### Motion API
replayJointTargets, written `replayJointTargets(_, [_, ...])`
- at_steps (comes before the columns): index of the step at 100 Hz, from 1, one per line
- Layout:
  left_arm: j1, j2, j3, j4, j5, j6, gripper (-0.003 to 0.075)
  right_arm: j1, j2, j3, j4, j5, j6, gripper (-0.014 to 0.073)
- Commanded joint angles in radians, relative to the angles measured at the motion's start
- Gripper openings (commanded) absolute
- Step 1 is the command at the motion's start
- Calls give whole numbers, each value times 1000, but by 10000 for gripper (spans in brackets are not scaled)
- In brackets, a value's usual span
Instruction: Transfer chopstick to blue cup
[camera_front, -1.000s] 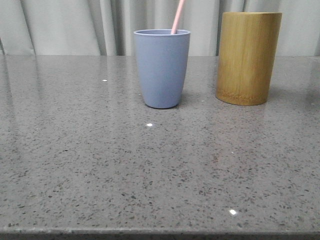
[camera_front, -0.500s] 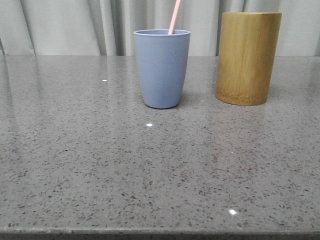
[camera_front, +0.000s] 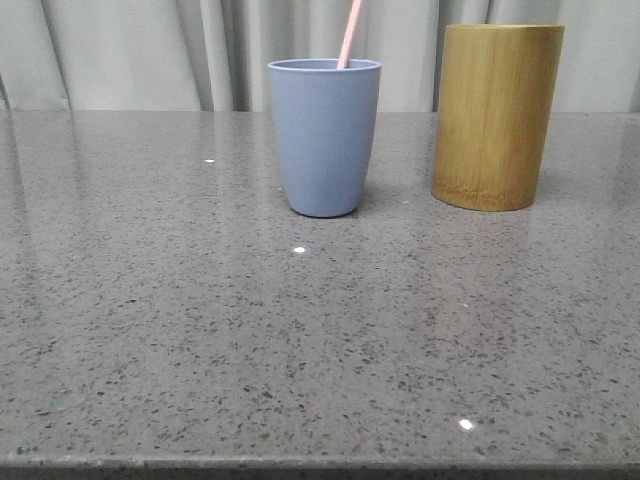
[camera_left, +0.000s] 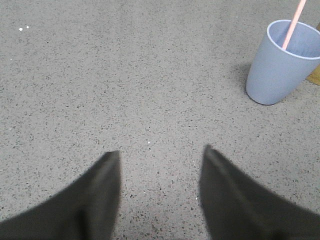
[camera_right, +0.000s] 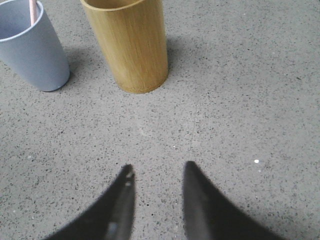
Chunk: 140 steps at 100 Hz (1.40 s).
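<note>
A pink chopstick (camera_front: 349, 34) leans inside the blue cup (camera_front: 324, 137), just left of the bamboo holder (camera_front: 496, 116). The left gripper (camera_left: 160, 160) and right gripper (camera_right: 157, 172) hover spread and empty over the table (camera_front: 300, 340)

A staged test setup was suggested. A speckled grey stone desk (camera_front: 200, 330) was backed by pale curtains (camera_front: 130, 50).

Left pincer (camera_left: 161, 152): dark fingers (camera_left: 102, 192) spread wide apart, nothing between them, tips pointed down toward bench (camera_left: 125, 75), hanging above bare surface, no contact seen. Right pincer (camera_right: 157, 170): fingers (camera_right: 200, 200) parted by narrower gap, also empty, tips aimed down at bench, held above it. Both sets of fingers tapered, blurred at close range. Neither arm showed in front view; wrists and upper links out of sight in all views.
</note>
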<state>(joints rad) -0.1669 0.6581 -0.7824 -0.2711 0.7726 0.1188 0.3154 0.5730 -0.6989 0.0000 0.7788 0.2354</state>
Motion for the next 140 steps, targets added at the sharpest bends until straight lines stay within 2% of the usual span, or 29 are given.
replayJointTargets(1, [1,-1,-24,-16,-59,-3,90,-8,1,-24,-20,-71,0,9])
replayJointTargets(6, [1,-1,-24,-16,-59,-3,-20,-8,1,-24,-20,-71,0,-76])
replayJointTargets(92, [1,-1,-24,-16,-59,-3,-19,-8,1,-24,-20,-73,0,-67])
replayJointTargets(104, [1,-19,-22,19,-74,-3,-19,-8,1,-24,-20,-73,0,-67])
replayJointTargets(118, [1,-111,53,81,-268,-3,-19,-8,1,-24,-20,-73,0,-67])
replayJointTargets(128, [1,-214,184,97,-467,-3,-19,-8,1,-24,-20,-73,0,-67])
replayJointTargets(140, [1,-367,368,157,-627,-3,-19,-8,1,-24,-20,-73,0,-67])
